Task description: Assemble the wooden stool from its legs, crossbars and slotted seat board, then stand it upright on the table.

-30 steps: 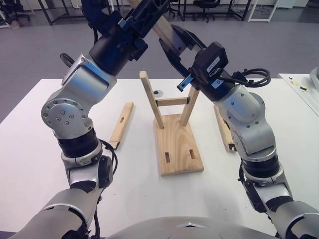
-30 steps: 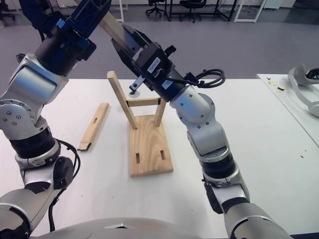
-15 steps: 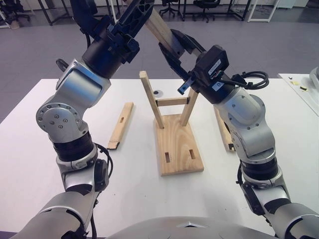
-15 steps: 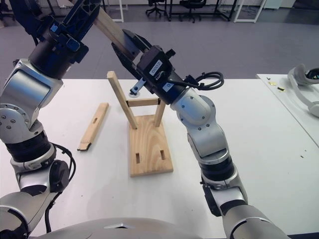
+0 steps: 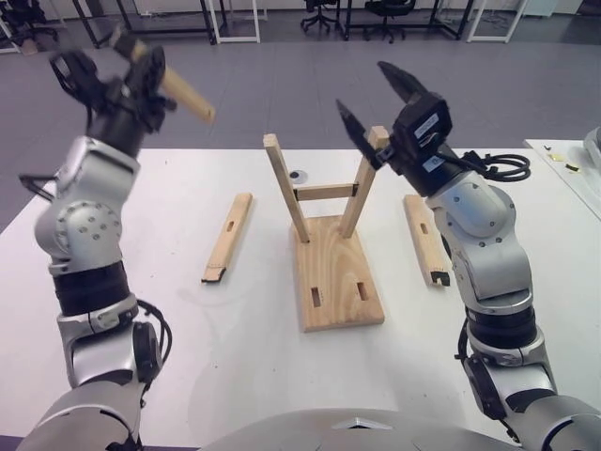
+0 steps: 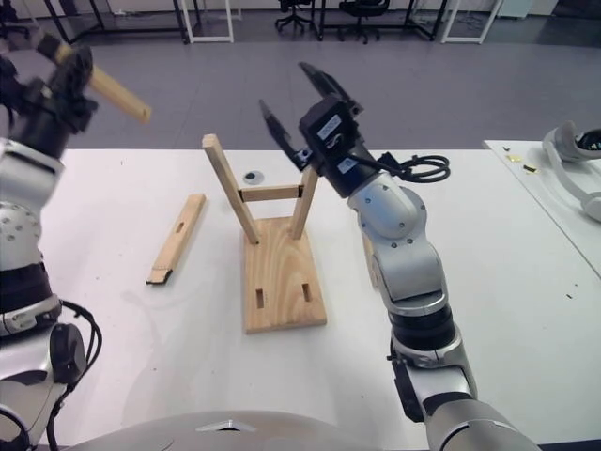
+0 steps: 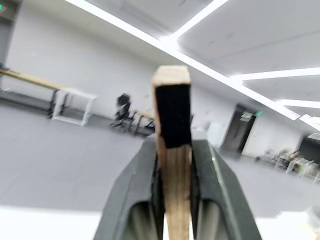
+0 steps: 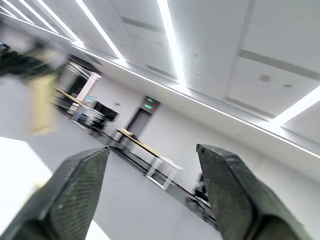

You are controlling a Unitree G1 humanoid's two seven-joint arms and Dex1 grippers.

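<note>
While aloft, crossbar (image 7: 173, 186) between left jaws.

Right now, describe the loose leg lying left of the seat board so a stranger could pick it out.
On the white table, find the seat board lying flat in the middle with two legs standing on it. The loose leg lies flat to the robot's left of that board, apart from it. Its twin lies on the board's right.

Grey floor (image 5: 282, 66); office chairs (image 5: 322, 13); ceiling striplights (image 8: 170, 40)
</note>
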